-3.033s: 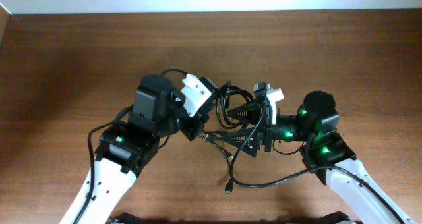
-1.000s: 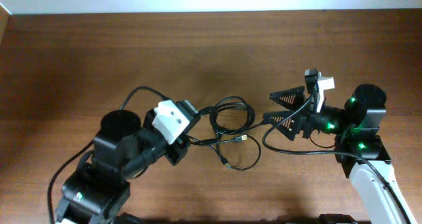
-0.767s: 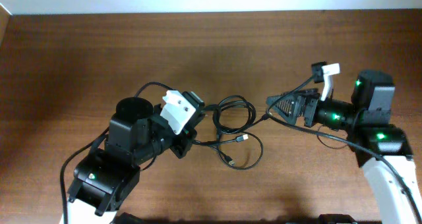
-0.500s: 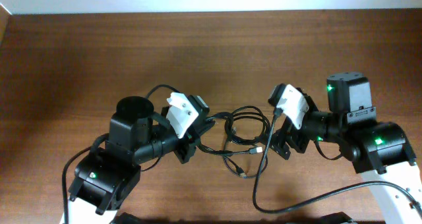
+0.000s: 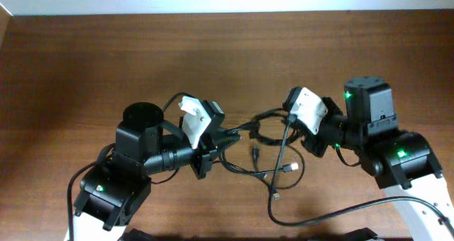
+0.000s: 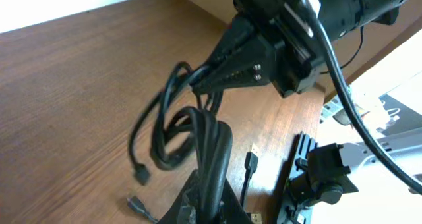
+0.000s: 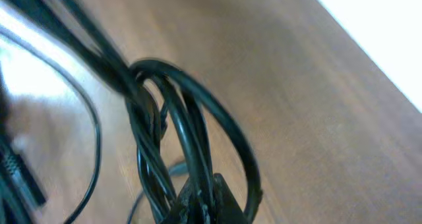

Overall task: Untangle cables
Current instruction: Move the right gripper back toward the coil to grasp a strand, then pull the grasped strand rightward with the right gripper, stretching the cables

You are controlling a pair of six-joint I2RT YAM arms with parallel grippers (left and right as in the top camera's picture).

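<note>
Centre of the table [image 5: 85, 64] is jamming up: left gripper [image 5: 234, 133] and right gripper [image 5: 286, 118] are facing each other nose to nose, both clamping the cables [image 5: 264, 119] strung between them, so nothing is fitting through that gap. Loose plug ends are trailing toward the near edge, and a thicker arm wire [image 5: 269, 211] is looping across near the right arm. The whole strip along the far edge, both far corners included, is lying bare for passing.

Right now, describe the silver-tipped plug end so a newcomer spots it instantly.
On the brown wooden table, look between the two arms, just below the thin black cable tangle. The silver-tipped plug lies toward the right arm; neighbouring plug ends look all dark.
</note>
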